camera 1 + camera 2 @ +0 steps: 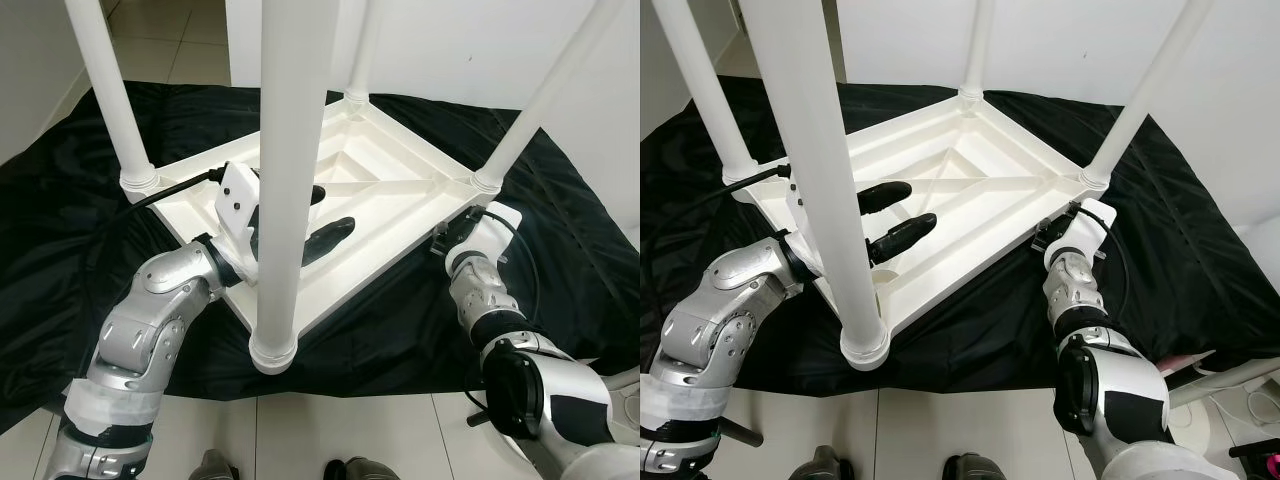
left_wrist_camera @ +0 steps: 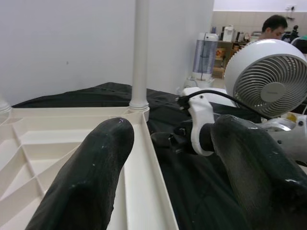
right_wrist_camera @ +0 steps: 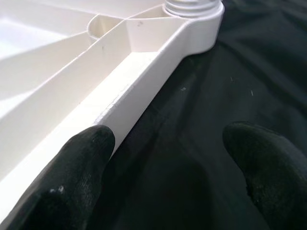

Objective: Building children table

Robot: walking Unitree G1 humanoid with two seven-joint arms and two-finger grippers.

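Table (image 1: 380,190) white, upside down, legs up.

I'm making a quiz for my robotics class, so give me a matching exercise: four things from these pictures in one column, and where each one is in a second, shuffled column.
Things:
1. left pincer
2. right pincer
3. black sheet
4. fan

Places:
A. spread on the work table under the upturned table top
B. over the ribbed underside of the table top, fingers apart
C. standing in the background of the left wrist view
D. at the table top's outer edge, one finger against the rim, the other over the sheet

Pairs: 1-B, 2-D, 3-A, 4-C
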